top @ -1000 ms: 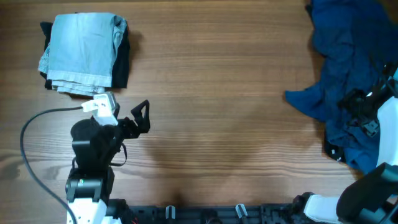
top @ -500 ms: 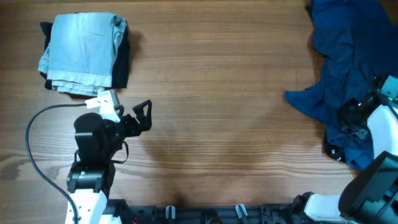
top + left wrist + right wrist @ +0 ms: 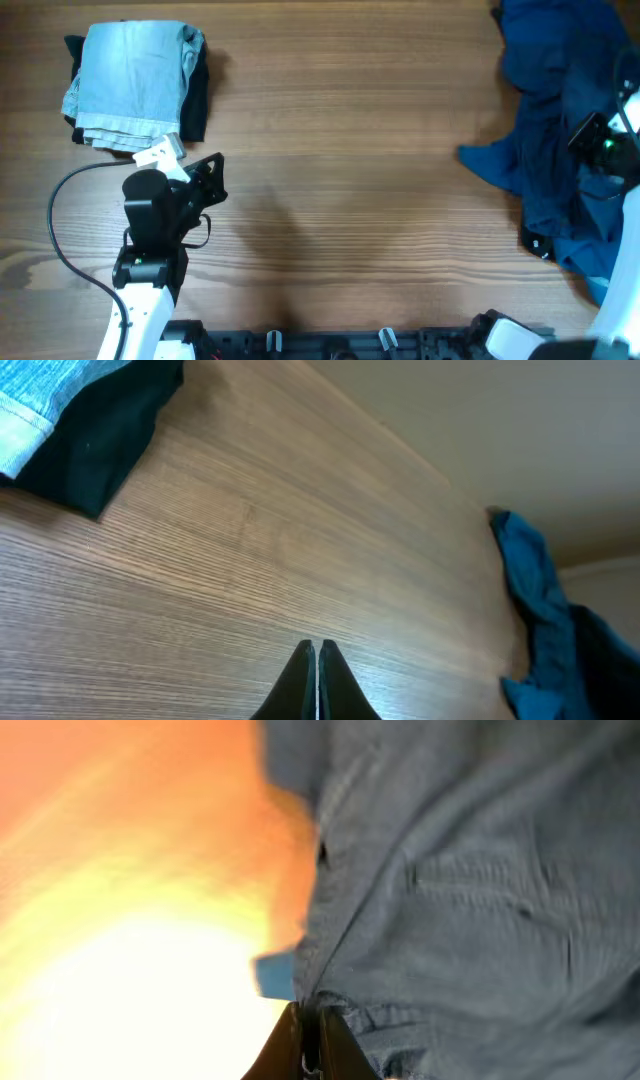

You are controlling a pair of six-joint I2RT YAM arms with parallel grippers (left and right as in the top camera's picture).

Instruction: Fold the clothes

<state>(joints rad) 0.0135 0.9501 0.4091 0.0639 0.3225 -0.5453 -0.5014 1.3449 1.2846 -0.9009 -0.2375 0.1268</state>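
Observation:
A rumpled pile of mid-blue clothes [image 3: 545,100] lies at the table's right side. My right gripper [image 3: 583,136] is over it and shut on a fold of the blue fabric [image 3: 470,870]; in the right wrist view the cloth is pinched between the fingertips of the gripper [image 3: 308,1012]. At the far left sits a folded stack, pale denim [image 3: 135,85] on top of a black piece [image 3: 195,108]. My left gripper [image 3: 214,168] hovers just below that stack, shut and empty, and the left wrist view shows its tips [image 3: 316,646] over bare wood.
The wooden table [image 3: 350,180] stretches between the two piles. A black cable [image 3: 60,200] loops left of the left arm. The table's far edge meets a pale wall [image 3: 500,420] in the left wrist view. A dark scrap [image 3: 535,243] peeks from under the blue pile.
Both grippers went from open to shut. The right one closed on the blue fabric and moved up the pile. The left arm turned slightly toward the folded stack.

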